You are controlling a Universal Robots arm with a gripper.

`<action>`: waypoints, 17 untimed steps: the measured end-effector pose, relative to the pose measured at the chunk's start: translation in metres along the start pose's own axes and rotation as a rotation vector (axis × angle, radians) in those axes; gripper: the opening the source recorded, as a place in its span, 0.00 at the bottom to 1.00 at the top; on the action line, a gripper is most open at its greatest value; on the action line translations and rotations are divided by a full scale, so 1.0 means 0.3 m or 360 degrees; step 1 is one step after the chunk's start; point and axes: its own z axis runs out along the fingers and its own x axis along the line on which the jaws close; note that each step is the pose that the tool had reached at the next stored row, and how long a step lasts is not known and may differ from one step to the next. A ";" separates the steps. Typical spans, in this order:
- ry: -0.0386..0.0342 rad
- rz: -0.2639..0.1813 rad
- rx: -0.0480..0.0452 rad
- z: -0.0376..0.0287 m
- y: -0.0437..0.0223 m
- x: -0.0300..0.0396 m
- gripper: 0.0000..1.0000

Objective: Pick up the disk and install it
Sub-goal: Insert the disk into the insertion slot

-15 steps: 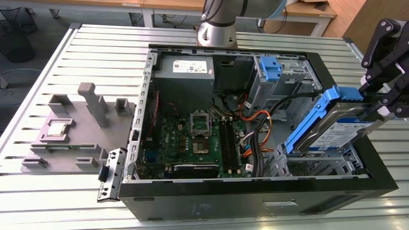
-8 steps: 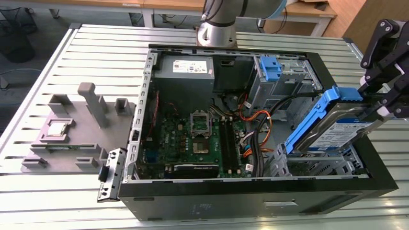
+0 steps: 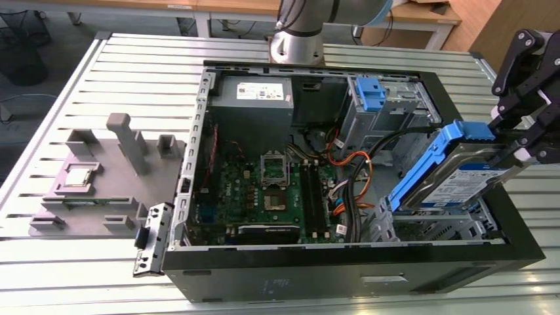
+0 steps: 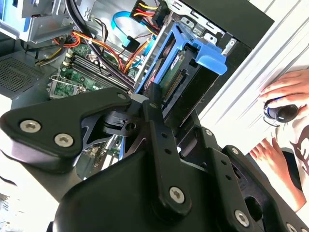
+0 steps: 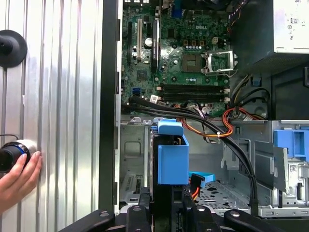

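The disk (image 3: 455,178), a silver-grey drive in a bright blue carrier, hangs tilted over the drive bay (image 3: 435,228) at the exterior view's right end of the open computer case (image 3: 350,266). My gripper (image 3: 511,153) is shut on the disk's raised end. In the first wrist view the disk (image 5: 172,157) shows edge-on with its blue tab facing the camera, and the gripper (image 5: 161,209) clamps it from both sides above the metal cage. In the second wrist view the disk (image 4: 179,60) extends from the gripper (image 4: 155,99) toward the case.
An upright blue bracket (image 3: 371,93) is fixed on the upper drive bay. Black, orange and red cables (image 3: 355,167) run beside the lower bay, next to the motherboard (image 3: 267,187). A grey fixture (image 3: 96,184) lies on the table at the exterior view's left. A person's hand (image 5: 17,176) rests on the table.
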 end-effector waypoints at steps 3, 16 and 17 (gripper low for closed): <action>-0.0001 0.0000 0.0000 0.004 0.000 0.000 0.35; -0.0001 0.0000 0.0000 0.032 -0.001 0.002 0.35; -0.0001 0.0000 0.0000 0.038 -0.002 0.003 0.35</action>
